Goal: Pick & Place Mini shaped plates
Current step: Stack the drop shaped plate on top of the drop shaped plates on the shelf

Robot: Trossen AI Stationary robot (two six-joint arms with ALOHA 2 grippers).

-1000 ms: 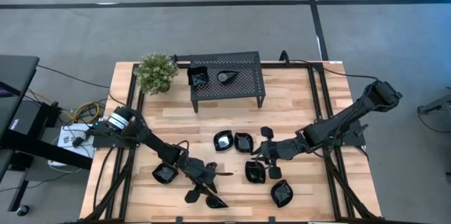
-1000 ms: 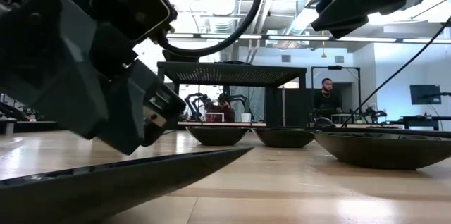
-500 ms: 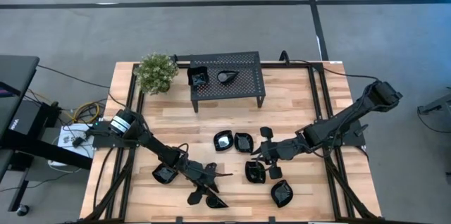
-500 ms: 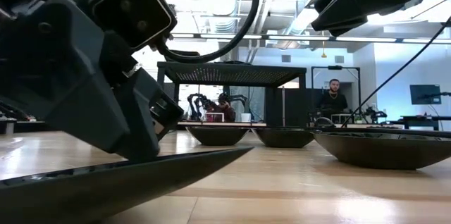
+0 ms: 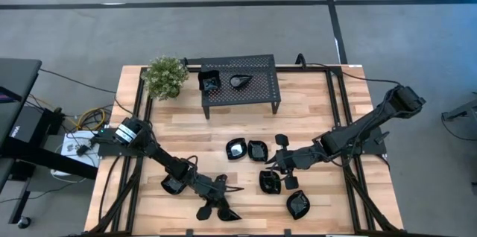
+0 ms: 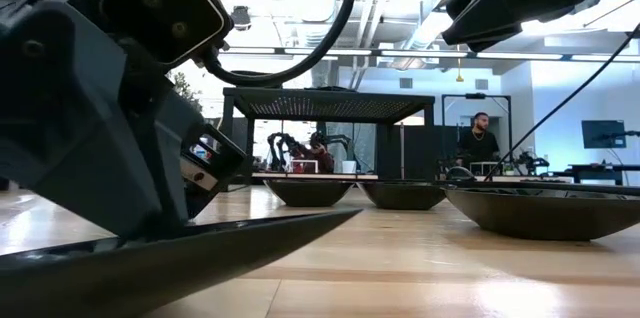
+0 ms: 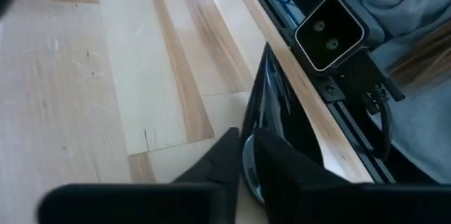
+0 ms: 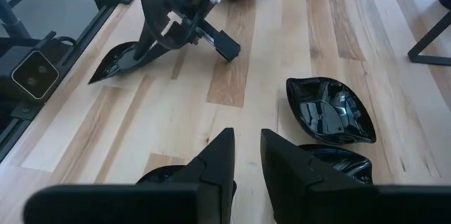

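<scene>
The mini shaped plates are glossy black dishes scattered on the wooden table. A teardrop plate [image 5: 228, 213] [image 7: 282, 111] [image 8: 116, 60] lies flat by the near edge, and my left gripper [image 5: 220, 204] [image 7: 245, 134] is shut on it. Another plate [image 5: 175, 185] rests under the left arm. Two plates [image 5: 236, 148] [image 5: 257, 150] sit mid-table, and two more [image 5: 270, 181] [image 5: 298, 204] lie nearer. My right gripper [image 5: 272, 168] [image 8: 246, 134] hovers slightly open above the mid-table group, touching nothing. My left gripper pinches the teardrop plate's long side rim [image 7: 251, 120]. One finger [image 7: 222, 157] stands outside the rim and the other finger [image 7: 282, 164] inside the dish. The fingers slant down from the far left. The plate's underside rests on the table.
A black perforated stand [image 5: 261, 89] at the far side carries a squarish plate [image 5: 210, 80] and a teardrop plate [image 5: 240, 81]. A potted plant [image 5: 165, 77] stands left of it. The low camera [image 7: 330, 34] sits at the near edge. A person [image 6: 480, 143] is in the room beyond.
My left gripper has moved toward the near edge and come down onto the teardrop plate's rim. The plate has stayed where it was.
</scene>
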